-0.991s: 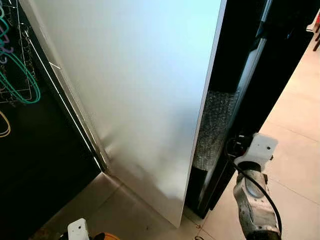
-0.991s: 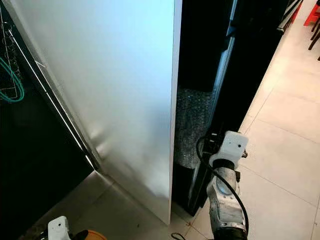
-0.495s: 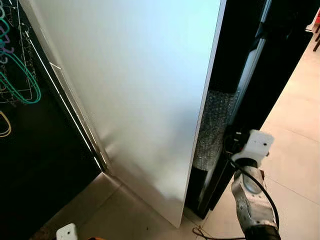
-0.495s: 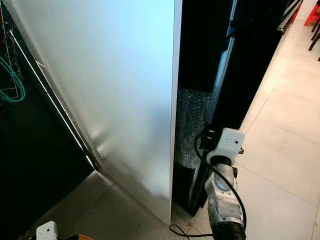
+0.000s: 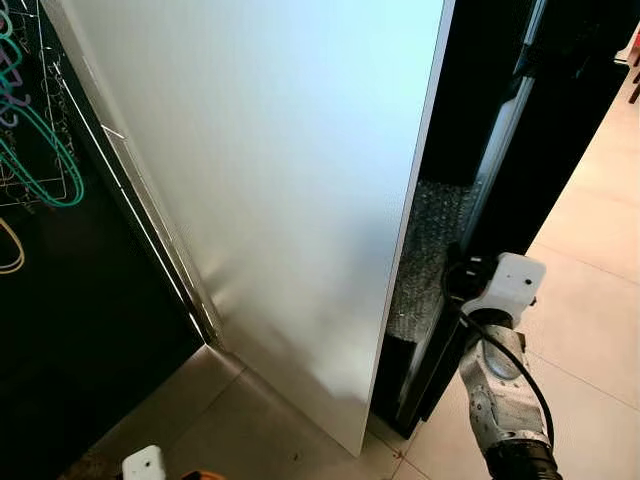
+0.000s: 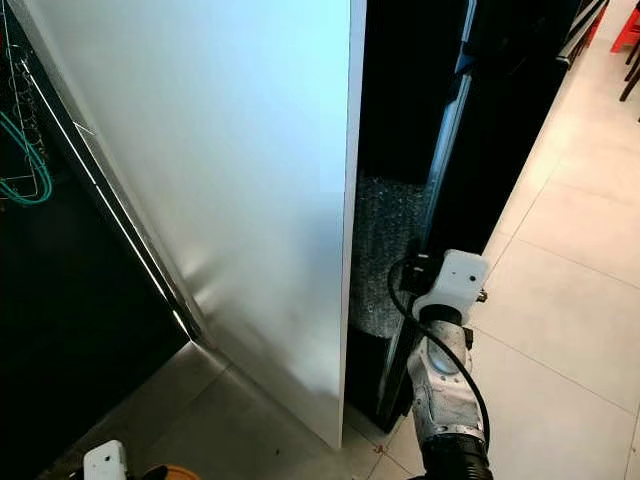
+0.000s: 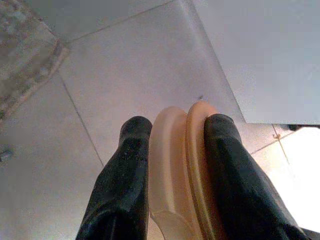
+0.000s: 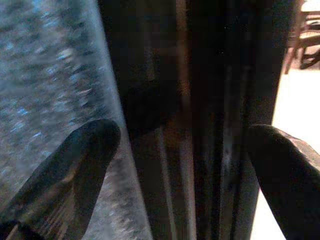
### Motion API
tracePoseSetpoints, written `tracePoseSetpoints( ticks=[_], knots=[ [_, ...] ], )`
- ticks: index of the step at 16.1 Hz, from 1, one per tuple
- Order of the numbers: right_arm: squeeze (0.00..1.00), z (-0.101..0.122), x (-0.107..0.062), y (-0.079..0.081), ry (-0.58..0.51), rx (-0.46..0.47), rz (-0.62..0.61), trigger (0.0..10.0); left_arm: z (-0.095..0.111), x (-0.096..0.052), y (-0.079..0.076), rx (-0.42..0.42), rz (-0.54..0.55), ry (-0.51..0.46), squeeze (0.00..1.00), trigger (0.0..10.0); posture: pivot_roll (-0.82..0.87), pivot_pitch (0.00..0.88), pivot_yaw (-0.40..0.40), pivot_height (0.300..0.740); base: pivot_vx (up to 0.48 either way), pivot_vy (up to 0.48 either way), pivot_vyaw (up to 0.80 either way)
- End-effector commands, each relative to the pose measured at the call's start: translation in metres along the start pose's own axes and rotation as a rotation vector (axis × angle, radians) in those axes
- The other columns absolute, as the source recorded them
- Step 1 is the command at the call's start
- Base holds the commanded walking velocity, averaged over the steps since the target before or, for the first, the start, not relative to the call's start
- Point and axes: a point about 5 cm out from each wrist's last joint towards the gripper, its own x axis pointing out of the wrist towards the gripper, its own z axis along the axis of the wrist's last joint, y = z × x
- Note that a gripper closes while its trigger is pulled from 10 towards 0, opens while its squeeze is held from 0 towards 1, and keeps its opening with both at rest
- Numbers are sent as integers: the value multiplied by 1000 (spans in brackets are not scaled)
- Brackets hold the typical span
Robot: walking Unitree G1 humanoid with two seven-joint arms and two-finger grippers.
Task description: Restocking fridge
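A tall silver fridge side (image 5: 280,200) stands in front of me, its edge toward me. To its right is the fridge's black front, with bubble wrap (image 5: 428,250) on it and a black door edge (image 5: 500,170). My right arm (image 5: 505,290) reaches to that front. In the right wrist view the right gripper (image 8: 185,140) is open, its fingers (image 8: 85,150) on either side of the black door edge (image 8: 200,100). My left gripper (image 7: 177,125) hangs low over the floor, shut on a pale orange and cream rounded item (image 7: 175,165); its white wrist (image 5: 143,465) shows at the bottom left.
Green wire hangers (image 5: 40,150) hang on a rack in the dark space at the far left. Beige floor tiles (image 5: 590,250) stretch away on the right. Chair legs (image 6: 630,70) stand at the far right.
My right arm has pushed forward and a little left, bringing its wrist up against the black door edge. The left wrist dipped slightly and came back.
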Motion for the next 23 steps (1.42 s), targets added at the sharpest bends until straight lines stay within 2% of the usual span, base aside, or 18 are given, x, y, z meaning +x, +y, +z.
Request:
tracePoseSetpoints(
  ticks=[1,2,3,4,5,7,8,10,13,16,17,18,19,21,22,23],
  knots=[
    [0,7,1,-8,-37,0,-36,10000,-12,-1,-1,20,7,60,0,10000,-47,4,43,740,0,0,0],
    [0,11,-1,-20,-60,0,-85,10000,-10,-1,-3,22,6,60,0,10000,-55,7,43,740,0,0,0],
    [0,13,-2,-25,-65,-5,-100,10000,-10,0,-4,23,6,61,0,10000,-55,7,43,740,0,0,0],
    [0,17,-8,-46,-84,-30,-169,10000,-10,0,-5,25,3,62,0,10000,-59,11,42,740,0,0,0],
    [0,17,-9,-50,-87,-35,-180,10000,-10,0,-5,25,3,62,0,10000,-59,11,42,740,0,0,0],
    [0,17,-19,-87,-78,-98,-289,10000,-10,0,-6,29,0,60,0,10000,-63,22,40,740,0,0,0],
    [0,17,-21,-98,-68,-107,-322,10000,-10,0,-7,31,-2,61,0,10000,-63,22,39,740,0,0,0],
    [0,9,-30,-120,-25,-114,-378,10000,-10,0,-8,28,-4,61,0,10000,-63,22,39,740,0,0,0],
    [0,-28,-45,-147,163,-140,-400,10000,-10,1,-13,36,-13,63,0,10000,-73,27,43,740,0,0,0],
    [0,-49,-54,-155,260,-149,-391,10000,-7,1,-6,39,-5,61,0,10000,-82,20,48,740,0,0,0],
    [0,-80,-68,-161,414,-161,-396,10000,-7,0,-4,51,-6,65,0,10000,-89,20,49,740,0,0,0],
    [0,-89,-73,-163,459,-154,-396,10000,-6,0,-3,52,-5,66,0,10000,-87,16,49,740,0,0,0],
    [0,-108,-89,-166,581,-159,-400,10000,-5,0,-1,51,-3,66,0,10000,-78,9,49,740,0,0,0],
    [0,-129,-107,-160,708,-191,-317,10000,-5,0,-1,48,-3,66,0,10000,-76,1,51,740,0,0,0],
    [0,-144,-121,-150,801,-189,-230,10000,-4,1,-1,51,-2,69,0,10000,-83,0,57,740,0,0,0],
    [0,-160,-141,-141,926,-245,-140,10000,-5,1,-2,61,0,74,0,10000,-83,0,58,740,0,0,0]
  ],
)
